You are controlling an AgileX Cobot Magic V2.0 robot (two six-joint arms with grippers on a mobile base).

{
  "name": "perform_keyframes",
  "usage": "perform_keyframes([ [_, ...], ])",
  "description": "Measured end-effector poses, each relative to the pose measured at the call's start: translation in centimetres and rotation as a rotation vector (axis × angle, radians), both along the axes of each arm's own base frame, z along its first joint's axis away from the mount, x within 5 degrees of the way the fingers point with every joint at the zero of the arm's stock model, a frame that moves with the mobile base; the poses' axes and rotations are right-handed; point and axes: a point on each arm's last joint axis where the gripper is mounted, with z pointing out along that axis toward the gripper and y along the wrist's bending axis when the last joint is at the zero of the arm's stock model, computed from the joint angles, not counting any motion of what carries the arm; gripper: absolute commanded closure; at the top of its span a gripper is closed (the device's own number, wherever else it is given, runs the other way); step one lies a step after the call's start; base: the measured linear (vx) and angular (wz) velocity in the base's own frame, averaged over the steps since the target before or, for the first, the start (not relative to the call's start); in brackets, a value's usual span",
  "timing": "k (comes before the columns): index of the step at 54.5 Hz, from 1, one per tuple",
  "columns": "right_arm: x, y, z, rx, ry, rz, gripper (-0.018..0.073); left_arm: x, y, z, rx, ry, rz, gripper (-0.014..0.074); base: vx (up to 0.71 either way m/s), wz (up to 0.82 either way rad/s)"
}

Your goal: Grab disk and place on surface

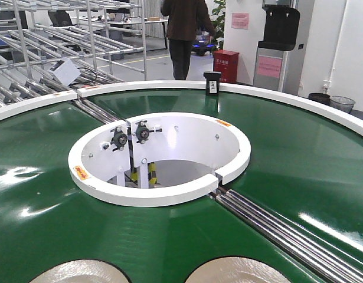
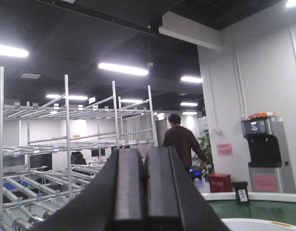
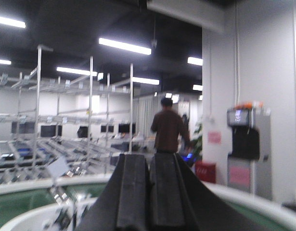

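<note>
The left gripper [image 2: 145,192] and right gripper [image 3: 148,192] are each clenched finger to finger on nothing, and their wrist views face metal racks [image 2: 66,139] and a standing person [image 3: 168,130]. Only the front view shows a pale disk [image 1: 81,272] and a second disk [image 1: 246,272]. Both are cropped at the bottom edge and lie apart on the green belt [image 1: 299,165], near its white inner ring [image 1: 163,194].

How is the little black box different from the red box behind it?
The black box is dark with a small white label, while the red box is bright red. The black box stands at the big white rim, but the red box stands farther back on the floor, beside the grey machine. The red box looks wider than the black box. Both stand upright and are box-shaped.
</note>
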Motion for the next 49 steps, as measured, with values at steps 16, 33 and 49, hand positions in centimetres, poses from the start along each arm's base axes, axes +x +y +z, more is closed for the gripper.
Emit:
perform_keyframes([
  [16, 9.7, 1.4, 5.1, -0.087, 0.18, -0.02, 0.0568, 10.8, 0.5, 2.9, -0.012, 0.355, -0.007, 0.0595, 0.0, 0.0],
  [33, 16.4, 2.4, 1.1, -0.131, 0.429, -0.014, 0.0501, 15.8, 0.7, -0.2, -0.024, 0.555, -0.01, 0.05, 0.0, 0.0],
  [49, 16.5, 2.5, 1.0, -0.127, 0.431, -0.013, 0.0039, 15.8, 0.7, -0.1, -0.032, 0.553, -0.013, 0.0137, 0.0, 0.0],
])
